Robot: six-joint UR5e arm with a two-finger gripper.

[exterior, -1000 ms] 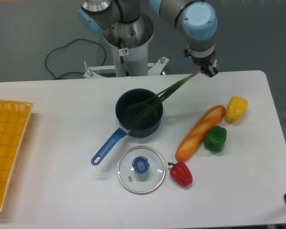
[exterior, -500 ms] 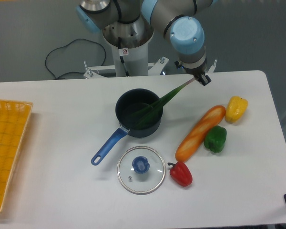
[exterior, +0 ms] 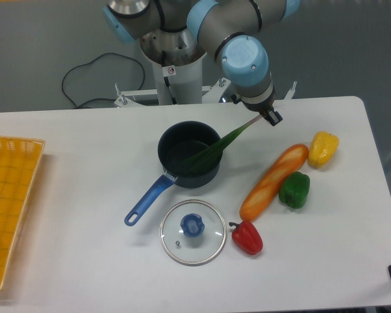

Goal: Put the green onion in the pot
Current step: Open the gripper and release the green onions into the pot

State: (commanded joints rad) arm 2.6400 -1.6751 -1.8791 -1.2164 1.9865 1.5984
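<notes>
gripper point(exterior: 270, 118) pinches the pale end of the green onion point(exterior: 216, 146) | it has shifted left, leaves now deeper in the pot point(exterior: 189, 155) | you look close to release
</notes>
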